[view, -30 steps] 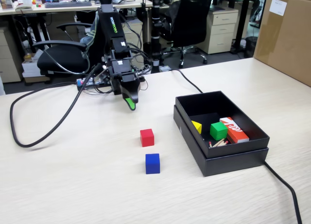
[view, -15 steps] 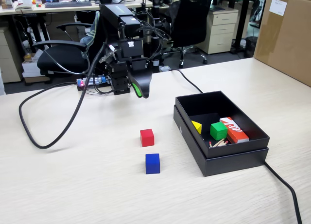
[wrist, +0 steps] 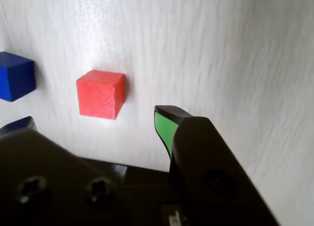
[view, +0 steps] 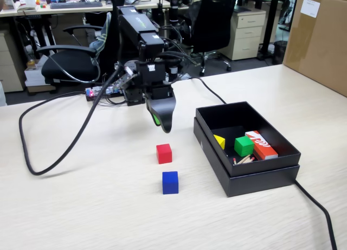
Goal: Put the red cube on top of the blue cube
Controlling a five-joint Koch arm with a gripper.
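Just behind the blue cube (view: 170, 182), apart from it on the table (view: 81, 206), your matte red cube (view: 164, 153) sits flat. Your gripper (wrist: 93, 123) hovers spread and seemingly empty behind it.

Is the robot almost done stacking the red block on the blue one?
Not yet. Nothing looks done: the red cube sits on the table, apart from the blue cube. Right now the gripper hangs open and empty above the red cube. Grabbing it, lifting it and setting it on the blue cube are all left.
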